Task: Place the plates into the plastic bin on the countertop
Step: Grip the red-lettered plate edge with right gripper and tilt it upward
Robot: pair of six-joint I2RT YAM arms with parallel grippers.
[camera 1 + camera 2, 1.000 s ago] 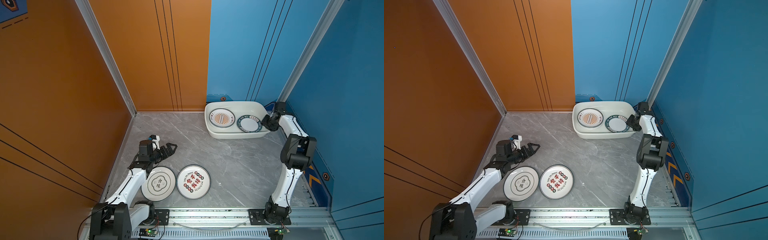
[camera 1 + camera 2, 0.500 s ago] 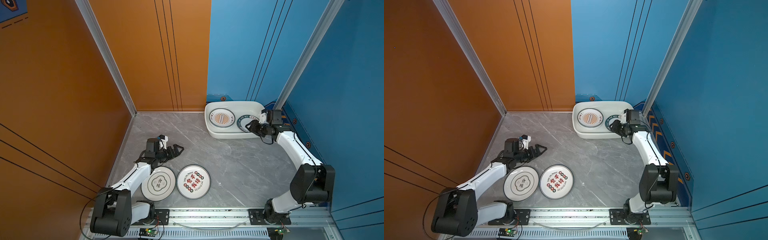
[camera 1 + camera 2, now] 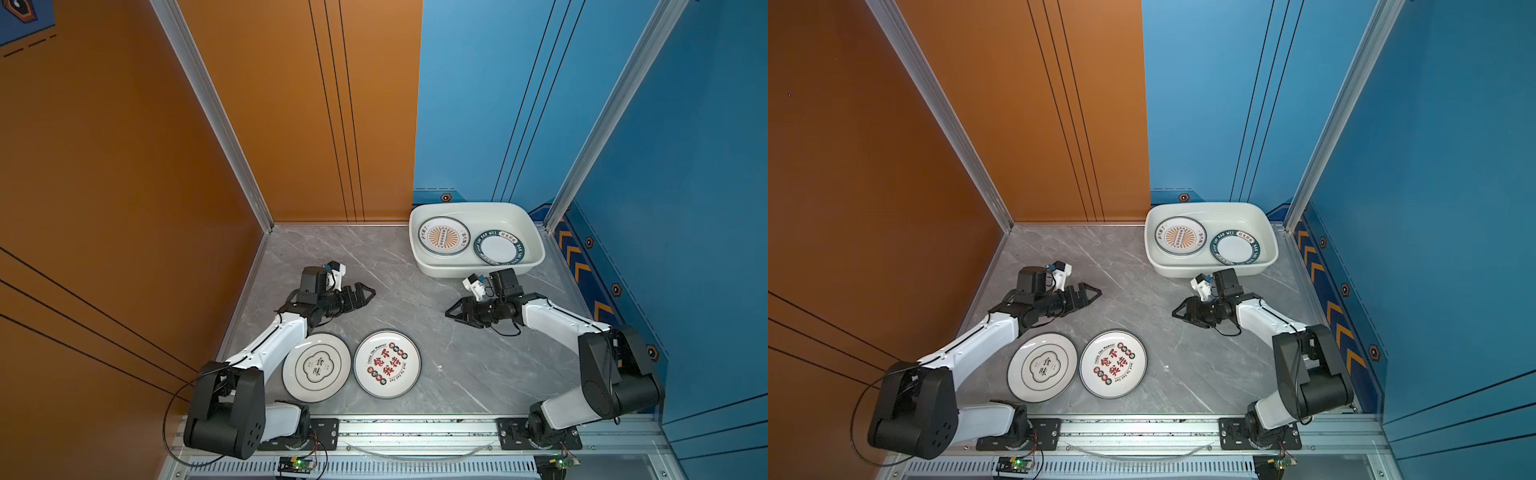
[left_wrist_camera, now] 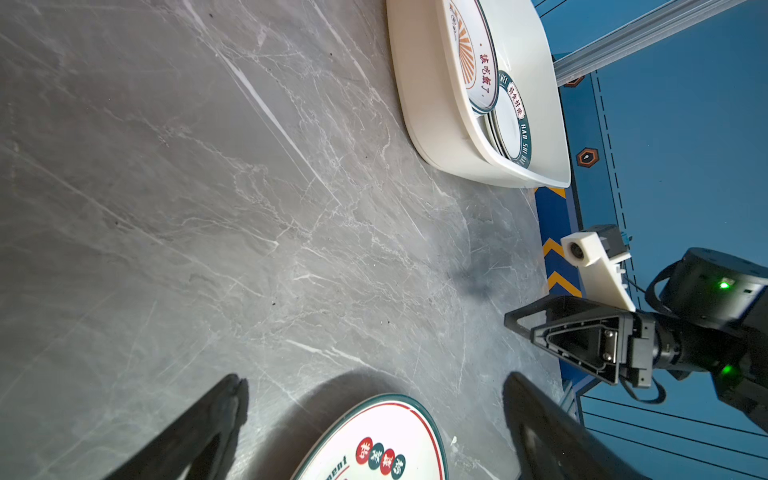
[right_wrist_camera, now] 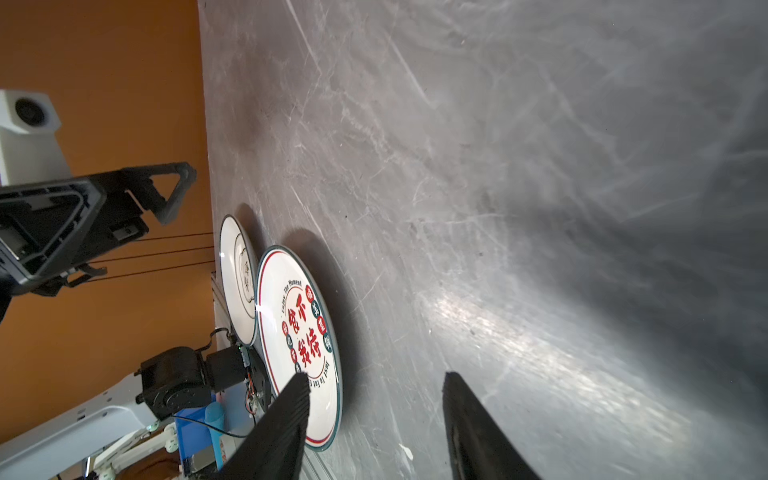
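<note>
Right wrist view: right end effector [image 5: 376,378], fingers parted with nothing between them, low over the table [image 5: 498,208] and aimed toward the red-lettered plate [image 5: 299,345]; judged the approach to the next pick. Beyond it lies the black-emblem plate [image 5: 237,282]. Both plates lie flat, side by side at the table's near edge, left of its middle; whether their rims touch cannot be told. Left end effector [image 4: 374,379]: fingers spread wide, empty, held level above the table just beyond the same pair, pointing toward the table's middle. Plastic bin [image 3: 465,269]: far right corner of the table, close to the walls there. It contains the sunburst plate [image 3: 443,236] at its left end and the teal-band plate [image 3: 498,248] at its right end. Their rims meet near the middle, and the sunburst plate seems to overlap. Task standing, as judged: two plates binned, two outstanding. Handling note: a flat plate likely needs a pinch on its rim, hence the low, sideways posture of both end effectors. Clearances: bare table runs from the loose plates to the bin, an unobstructed carry path. The near-edge rail sits just in front of the plates, and the left forearm passes just beside the black-emblem plate. The end effectors face each other across the middle, so reaching for the same plate risks contact.
</note>
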